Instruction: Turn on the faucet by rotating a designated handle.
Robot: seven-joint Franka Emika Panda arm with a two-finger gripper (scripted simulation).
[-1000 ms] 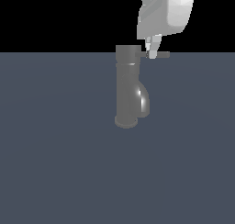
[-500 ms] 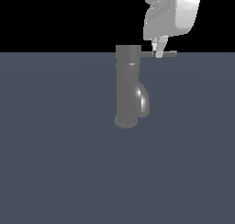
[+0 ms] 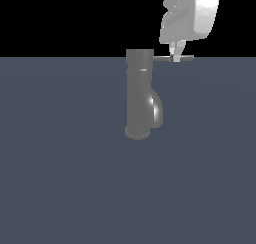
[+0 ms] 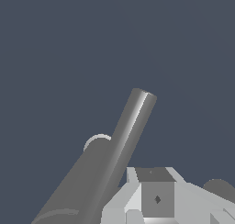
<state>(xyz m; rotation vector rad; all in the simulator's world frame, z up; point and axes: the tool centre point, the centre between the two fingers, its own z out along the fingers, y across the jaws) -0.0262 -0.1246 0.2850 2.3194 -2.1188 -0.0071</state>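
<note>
Claw, its opening hidden so its state cannot be told, is sliding outward with the handle toward the exterior view's right, while the faucet is standing unmoved mid-worktop; turning is well under way.

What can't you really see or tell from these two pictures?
- Gripper: in the exterior view its tips merge with the handle; open or shut, touching or not, is too small to tell.
- Arm: cut off by the exterior view's top edge.
- Faucet: its far side is hidden by its own body.
- Wrist view: the gripper is cut off at the frame edge and so is the handle's root.
</note>
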